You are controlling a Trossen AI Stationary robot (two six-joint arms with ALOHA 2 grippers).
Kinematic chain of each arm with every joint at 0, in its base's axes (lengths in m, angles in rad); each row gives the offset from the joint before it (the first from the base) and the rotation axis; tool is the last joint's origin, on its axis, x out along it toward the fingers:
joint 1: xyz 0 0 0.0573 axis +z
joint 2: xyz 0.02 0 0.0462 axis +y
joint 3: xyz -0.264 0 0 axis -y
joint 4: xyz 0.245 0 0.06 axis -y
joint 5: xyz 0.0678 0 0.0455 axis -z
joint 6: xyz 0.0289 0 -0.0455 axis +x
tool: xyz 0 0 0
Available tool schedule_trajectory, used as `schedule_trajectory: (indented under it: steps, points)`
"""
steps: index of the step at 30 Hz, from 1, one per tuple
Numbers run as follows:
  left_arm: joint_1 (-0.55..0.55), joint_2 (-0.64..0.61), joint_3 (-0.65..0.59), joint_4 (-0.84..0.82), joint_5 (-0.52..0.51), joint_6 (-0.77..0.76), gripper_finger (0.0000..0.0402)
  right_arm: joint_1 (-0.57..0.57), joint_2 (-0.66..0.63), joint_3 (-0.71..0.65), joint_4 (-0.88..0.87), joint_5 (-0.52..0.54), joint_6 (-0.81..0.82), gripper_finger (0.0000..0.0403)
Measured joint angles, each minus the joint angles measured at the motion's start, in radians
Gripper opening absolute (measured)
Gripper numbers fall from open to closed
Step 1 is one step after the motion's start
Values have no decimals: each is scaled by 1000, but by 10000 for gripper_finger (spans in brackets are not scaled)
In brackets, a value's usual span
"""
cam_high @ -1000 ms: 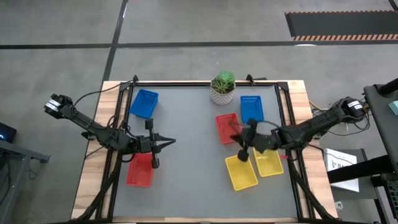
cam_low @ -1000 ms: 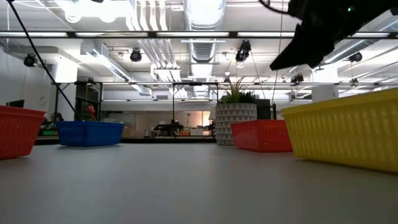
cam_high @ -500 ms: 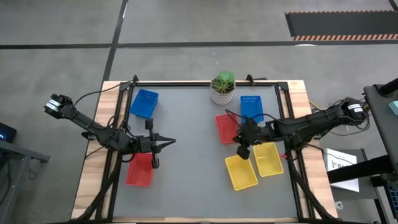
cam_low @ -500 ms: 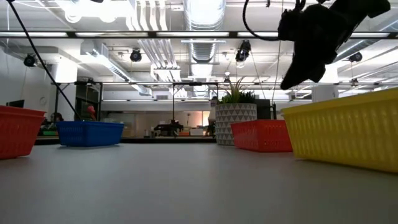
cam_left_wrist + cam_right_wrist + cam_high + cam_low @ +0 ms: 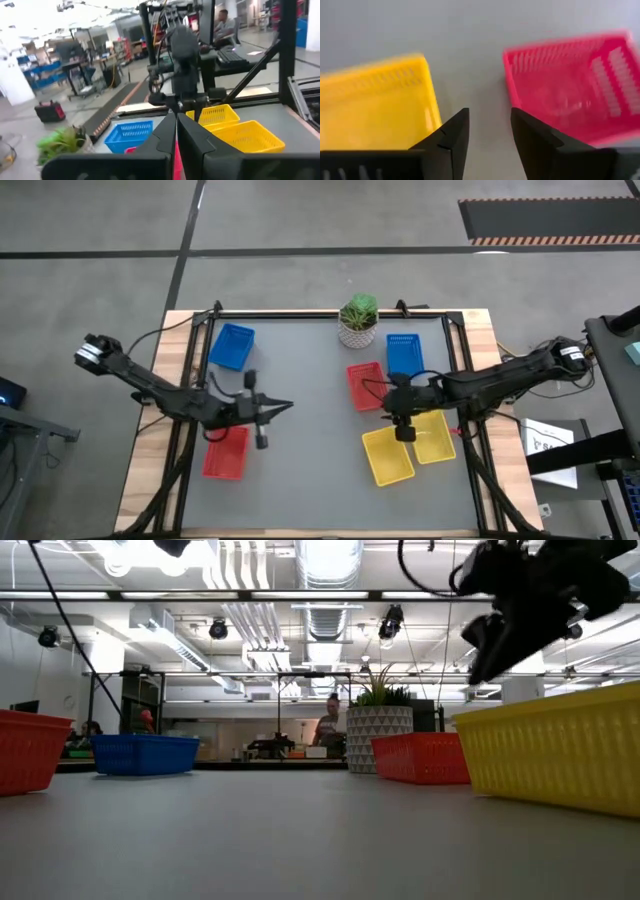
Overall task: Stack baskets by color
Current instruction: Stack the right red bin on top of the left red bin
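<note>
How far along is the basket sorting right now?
Six basket spots show from above: blue baskets at the back left and back right, red ones at the front left and middle, two yellow baskets side by side. Whether any is already a stack I cannot tell. Nothing is in hand: the right claw is open over the yellow and red, the left claw shut and empty. Merging each colour remains.

White pot with green plant (image 5: 358, 323) at grey table's (image 5: 310, 470) far edge
</note>
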Motion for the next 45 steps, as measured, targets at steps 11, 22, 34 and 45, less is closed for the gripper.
schedule_trajectory:
  steps: [11,22,34,45]
  points:
    - [86,379,268,3,64,-37,0,0,-157,-219,624,64,-457,66]
    - [207,596,519,-212,213,-184,0,-17,-441,-404,726,62,-492,10]
    - [305,711,644,-205,375,-180,0,-17,-677,-506,724,60,-427,9]
    - [343,776,686,-213,479,-177,0,-17,-720,-542,696,60,-365,9]
